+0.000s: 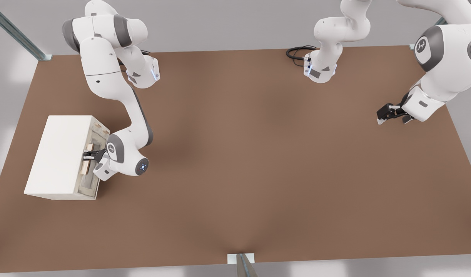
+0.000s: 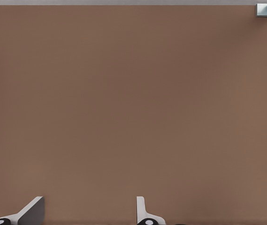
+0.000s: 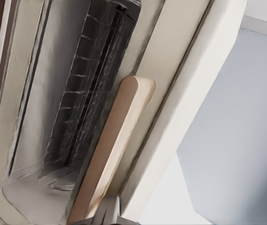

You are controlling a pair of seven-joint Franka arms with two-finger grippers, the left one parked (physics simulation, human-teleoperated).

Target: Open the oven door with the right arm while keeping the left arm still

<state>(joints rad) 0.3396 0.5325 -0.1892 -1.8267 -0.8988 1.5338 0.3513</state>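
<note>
Currently the black two-finger claw [image 1: 90, 155] of the white jointed right arm [image 1: 118, 96] is seen pressed up against the front face of the small cream-white box oven [image 1: 62, 156], which rests on the brown bench [image 1: 258, 154] toward the front view's left. The cream-framed oven door with its dark glass [image 3: 84, 101] lies directly ahead of the claw, and the pale tan bar handle [image 3: 112, 147] is met right at the fingertips. In the front view the black fingers appear set on either side of the bar, so a grip on the handle is judged likely; how tightly the jaws are closed cannot be told, since the fingers are almost wholly hidden in the right wrist view. The handle's long axis runs along the door's upper edge, crosswise to the claw's approach, so the bar is spanned across its short thickness. The door looks closed or nearly so against the oven body. A pull away from the oven face and downward, following the door's hinge arc, is judged to be what the coming move calls for.
</note>
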